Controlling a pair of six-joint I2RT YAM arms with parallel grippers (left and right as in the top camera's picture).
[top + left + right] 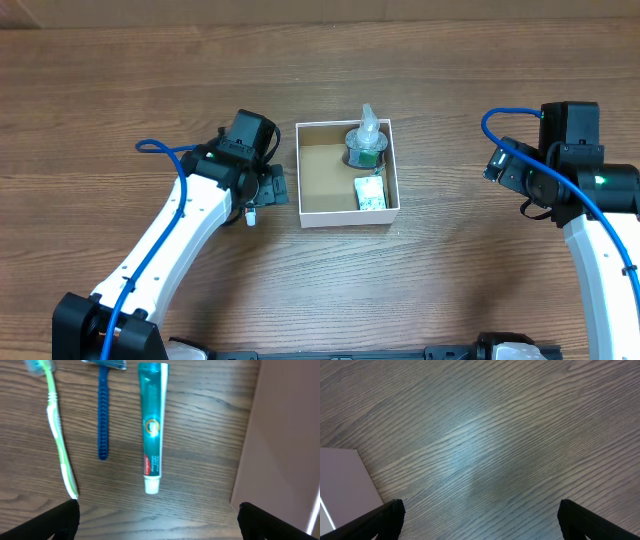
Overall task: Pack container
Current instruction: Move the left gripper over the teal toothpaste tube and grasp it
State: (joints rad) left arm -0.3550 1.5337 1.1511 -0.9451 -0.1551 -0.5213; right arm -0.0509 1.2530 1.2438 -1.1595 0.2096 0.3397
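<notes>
The container (pixel 320 170) is a shallow square box with white walls and a brown inside, at the table's middle. In it stand a clear bottle with a green label (pixel 366 142) and a small green-and-white packet (pixel 371 194). My left gripper (pixel 272 186) is open and empty just left of the box. In the left wrist view my left gripper (pixel 157 520) is above bare wood. Ahead of it lie a teal toothpaste tube (pixel 152 425), a blue razor (pixel 103 415) and a green toothbrush (pixel 60 435), with the box wall (pixel 280 435) on the right. My right gripper (pixel 498 163) (pixel 480 520) is open and empty, right of the box.
The toothpaste, razor and toothbrush are hidden under my left arm in the overhead view, except for the toothpaste's white cap. A corner of the box (pixel 340 485) shows at the left of the right wrist view. The dark wood table (pixel 450 280) surrounds the box.
</notes>
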